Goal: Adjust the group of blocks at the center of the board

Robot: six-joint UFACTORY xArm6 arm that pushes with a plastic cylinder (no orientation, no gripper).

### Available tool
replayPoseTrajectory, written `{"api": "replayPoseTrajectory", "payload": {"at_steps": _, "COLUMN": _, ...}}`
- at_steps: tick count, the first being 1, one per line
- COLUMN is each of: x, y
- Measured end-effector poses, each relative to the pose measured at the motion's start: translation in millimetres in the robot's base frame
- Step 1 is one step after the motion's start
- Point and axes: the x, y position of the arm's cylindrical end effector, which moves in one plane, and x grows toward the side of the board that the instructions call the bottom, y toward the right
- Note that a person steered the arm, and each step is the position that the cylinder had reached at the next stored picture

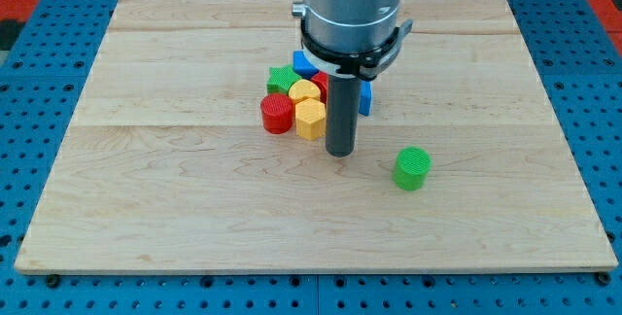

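A cluster of blocks sits near the board's centre: a red cylinder (277, 114), a yellow hexagonal block (310, 119), a second yellow block (304, 91), a green star-like block (282, 79), a blue block (304, 62), a red block (320, 83) partly hidden, and a blue block (365, 96) behind the rod. My tip (339, 152) rests on the board just right of and slightly below the yellow hexagonal block, close to the cluster. A green cylinder (412, 168) stands alone to the view's lower right of the tip.
The wooden board (146, 208) lies on a blue perforated table (29, 159). The arm's grey body (352, 9) hangs over the cluster's right side and hides part of it.
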Motion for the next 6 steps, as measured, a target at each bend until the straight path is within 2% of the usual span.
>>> {"api": "replayPoseTrajectory", "payload": {"at_steps": 3, "x": -17, "y": -17}}
{"api": "replayPoseTrajectory", "payload": {"at_steps": 6, "x": -18, "y": -33}}
